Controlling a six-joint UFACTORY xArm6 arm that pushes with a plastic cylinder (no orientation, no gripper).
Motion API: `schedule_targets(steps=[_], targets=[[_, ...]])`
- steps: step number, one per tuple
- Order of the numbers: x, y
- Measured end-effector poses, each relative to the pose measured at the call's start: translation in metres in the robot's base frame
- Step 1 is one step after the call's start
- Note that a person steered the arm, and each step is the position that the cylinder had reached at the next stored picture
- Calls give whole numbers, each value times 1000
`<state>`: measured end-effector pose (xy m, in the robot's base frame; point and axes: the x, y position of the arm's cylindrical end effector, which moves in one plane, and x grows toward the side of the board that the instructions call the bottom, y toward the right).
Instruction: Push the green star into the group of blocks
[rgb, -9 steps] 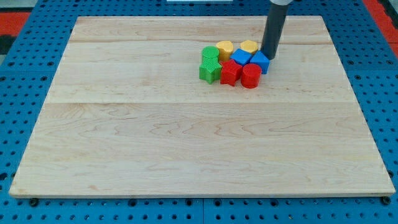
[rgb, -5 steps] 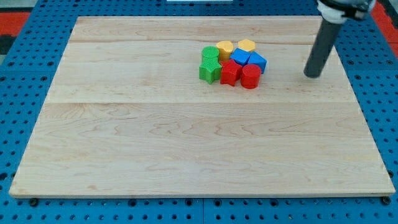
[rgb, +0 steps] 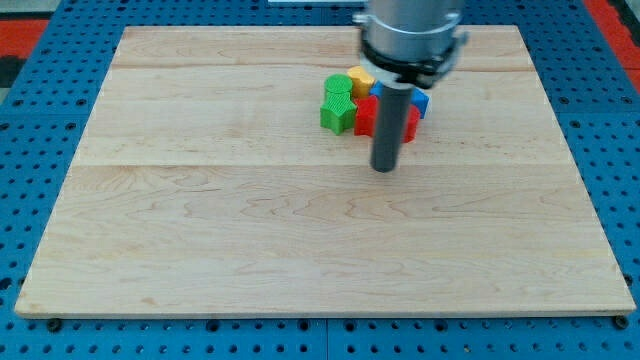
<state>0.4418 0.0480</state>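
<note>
The green star (rgb: 338, 113) sits at the left end of a tight cluster of blocks near the view's top centre, touching a second green block (rgb: 337, 86) above it and a red star (rgb: 366, 118) on its right. My tip (rgb: 384, 168) rests on the board just below the cluster, below and right of the green star. The rod hides part of a red block (rgb: 411, 122) and a blue block (rgb: 421, 101), and the arm's grey body hides one yellow block (rgb: 358, 78).
The wooden board (rgb: 200, 220) lies on a blue pegboard surface (rgb: 30, 150). The arm's grey body (rgb: 410, 30) hangs over the cluster at the view's top.
My tip moved from beside the blue block out to the right, then swung left and down to just below the cluster. The blocks have not moved.
</note>
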Motion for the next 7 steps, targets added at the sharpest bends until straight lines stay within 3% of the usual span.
schedule_targets(steps=[1,2,5,7], targets=[[-12,-51],[-32,-66],[-69,-26],[-69,-86]])
